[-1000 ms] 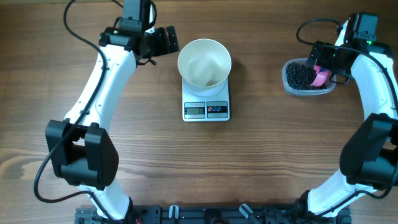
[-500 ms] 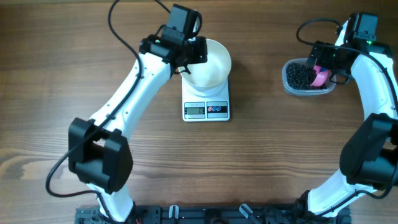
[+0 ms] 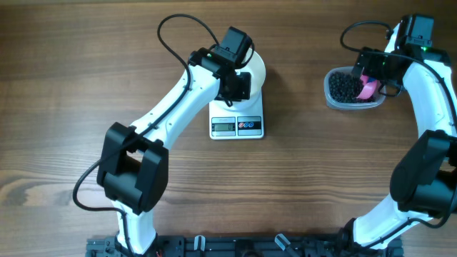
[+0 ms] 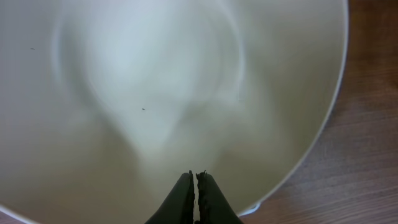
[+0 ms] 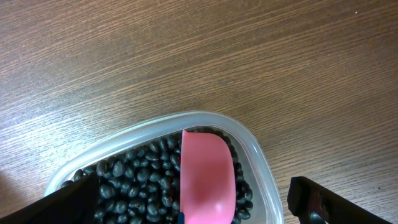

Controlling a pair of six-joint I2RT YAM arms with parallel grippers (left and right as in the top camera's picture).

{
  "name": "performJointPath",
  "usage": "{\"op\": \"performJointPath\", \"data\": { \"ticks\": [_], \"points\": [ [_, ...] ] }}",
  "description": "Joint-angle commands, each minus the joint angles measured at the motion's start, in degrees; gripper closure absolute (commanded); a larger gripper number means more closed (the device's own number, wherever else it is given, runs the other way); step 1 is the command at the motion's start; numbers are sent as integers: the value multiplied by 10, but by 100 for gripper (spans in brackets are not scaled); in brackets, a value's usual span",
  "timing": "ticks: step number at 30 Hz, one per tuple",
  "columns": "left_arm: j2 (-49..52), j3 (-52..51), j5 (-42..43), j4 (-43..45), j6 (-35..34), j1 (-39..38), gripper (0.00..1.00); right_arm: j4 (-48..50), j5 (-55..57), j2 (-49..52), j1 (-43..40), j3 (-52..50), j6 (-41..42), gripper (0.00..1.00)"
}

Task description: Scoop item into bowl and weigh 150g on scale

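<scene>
The white bowl (image 3: 258,68) stands on the white scale (image 3: 237,126), and it fills the left wrist view (image 4: 155,93) with nothing in it. My left gripper (image 3: 236,85) (image 4: 196,177) hangs over the bowl's inside, shut, its fingertips together with nothing between them. The item, a heap of small black beans (image 5: 134,177) (image 3: 344,86), lies in a clear plastic tub (image 5: 261,155). A pink scoop (image 5: 205,177) (image 3: 368,88) rests on the beans. My right gripper (image 5: 199,205) (image 3: 371,70) hovers open over the tub, its fingers wide on either side of the scoop and not touching it.
The clear tub (image 3: 353,101) sits at the back right of the wooden table (image 3: 321,178). The left arm (image 3: 178,107) stretches diagonally from the front left to the scale. The scale's display and buttons (image 3: 237,126) face the front.
The left arm swung right from beside the bowl to above its inside, and its jaws went from open to shut. The right arm, tub and scoop have not moved.
</scene>
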Motion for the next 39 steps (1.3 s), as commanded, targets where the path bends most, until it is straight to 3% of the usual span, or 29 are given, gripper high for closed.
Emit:
{"op": "performJointPath", "data": {
  "ticks": [1, 10, 23, 39],
  "points": [
    [2, 2, -2, -3, 5, -12, 91, 1, 10, 14, 1, -3, 2, 0],
    [2, 2, -3, -28, 5, -24, 91, 1, 10, 14, 1, -3, 2, 0],
    [7, 2, -144, 54, 5, 19, 85, 1, 10, 14, 1, -3, 2, 1],
    [20, 2, -133, -18, 5, 31, 85, 1, 10, 14, 1, -3, 2, 0]
  ]
}}
